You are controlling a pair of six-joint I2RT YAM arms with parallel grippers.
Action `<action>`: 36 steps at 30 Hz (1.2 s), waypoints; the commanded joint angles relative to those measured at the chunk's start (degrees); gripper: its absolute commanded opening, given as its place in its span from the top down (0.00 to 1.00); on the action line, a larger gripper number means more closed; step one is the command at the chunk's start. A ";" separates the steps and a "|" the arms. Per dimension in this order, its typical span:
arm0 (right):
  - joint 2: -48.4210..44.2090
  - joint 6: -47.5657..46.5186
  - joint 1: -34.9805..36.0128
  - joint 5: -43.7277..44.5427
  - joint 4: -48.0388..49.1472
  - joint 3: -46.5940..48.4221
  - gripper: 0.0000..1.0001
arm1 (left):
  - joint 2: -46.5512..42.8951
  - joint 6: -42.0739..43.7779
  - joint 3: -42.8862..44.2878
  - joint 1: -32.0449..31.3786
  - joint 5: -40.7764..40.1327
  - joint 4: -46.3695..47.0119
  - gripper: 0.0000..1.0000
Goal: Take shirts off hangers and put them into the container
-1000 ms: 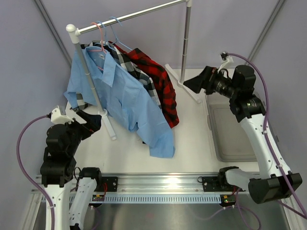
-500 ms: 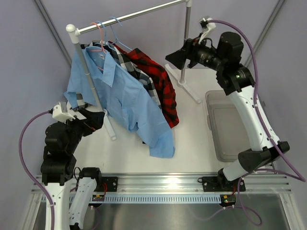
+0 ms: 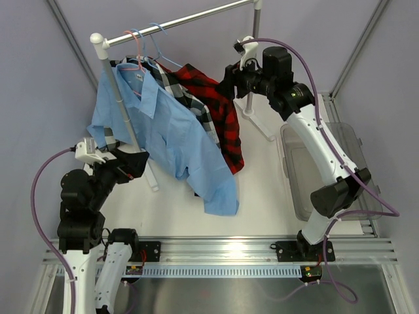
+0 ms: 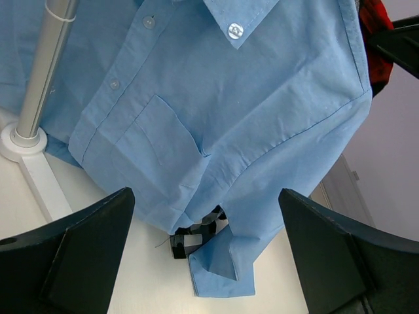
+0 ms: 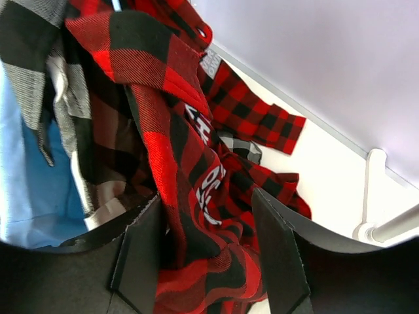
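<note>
- The light blue shirt point(image 3: 167, 131) hangs foremost on the silver rail point(image 3: 183, 21) over the far left part of the desk point(image 3: 262, 190). It has a buttoned front, a chest pocket and a button-down collar. Its tail trails toward the middle of the desk.
- The black-and-white check shirt point(image 3: 204, 118) hangs just behind it and is mostly covered. In the left wrist view a scrap of check peeks out under the blue hem on the desk.
- The red-and-black plaid shirt point(image 3: 226, 124) hangs last in the row, to the right of the other two. Its cloth is bunched and its lower edge droops toward the desk.
- The hangers' hooks sit close together at the left end of the rail. A pink hanger point(image 3: 137, 49) and a light blue hanger point(image 3: 159, 40) show above the collars.
- The clear plastic container point(image 3: 298, 190) stands along the right edge of the desk, with no shirt in it.
- The left jaws stand wide apart near the left edge, facing the blue shirt's front beside the rack's upright pole point(image 4: 46, 65), and touch nothing.
- The right jaws are raised at the plaid shirt's upper part. They stand apart with a bunch of plaid cloth between them.
</note>
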 commanded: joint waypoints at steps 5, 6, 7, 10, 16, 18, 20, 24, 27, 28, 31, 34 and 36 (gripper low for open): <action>0.67 -5.50 2.79 1.32 -0.30 1.89 0.40 | -0.25 0.49 -1.36 0.23 4.16 4.77 0.01; 0.93 -5.67 2.79 1.14 -0.65 2.16 0.43 | -0.25 0.40 -1.45 0.23 4.34 5.04 0.01; 1.45 -5.85 2.88 0.88 -1.08 3.55 0.50 | -0.34 0.31 -1.63 0.23 4.34 5.04 0.01; 3.21 -6.72 3.49 -1.14 -3.28 6.54 0.65 | -0.60 0.40 -1.89 0.23 4.60 5.22 0.01; 4.09 -7.69 5.95 -0.80 -4.78 8.83 1.00 | -0.95 0.84 -1.98 0.23 4.86 5.13 0.01; 4.62 -7.87 6.65 -0.19 -5.30 9.54 1.00 | -0.87 0.75 -1.81 0.23 5.04 5.13 0.01; 4.62 -7.78 7.01 0.87 -5.22 10.15 1.00 | -0.95 0.67 -1.89 0.23 5.39 5.13 0.01; 5.06 -6.29 7.45 2.54 -4.96 13.13 1.00 | -1.04 0.31 -2.24 0.23 5.92 5.74 0.01; 7.08 -5.50 7.54 3.77 -6.97 18.91 1.00 | -1.22 -0.21 -2.95 0.23 7.41 6.79 0.01; 8.91 -5.50 7.54 4.56 -8.02 20.95 1.00 | -1.22 -0.30 -3.12 0.23 8.55 7.49 0.01; 13.91 -5.50 7.54 6.14 -11.62 29.56 1.00 | -1.04 -0.39 -2.95 0.23 10.31 8.64 0.01; 18.14 -5.32 7.62 7.20 -14.36 36.60 1.00 | -0.61 -0.04 -2.07 0.23 12.33 8.99 0.01; 18.95 -4.80 7.62 7.55 -13.40 37.05 1.00 | -0.25 0.49 -1.10 0.23 13.56 9.08 0.01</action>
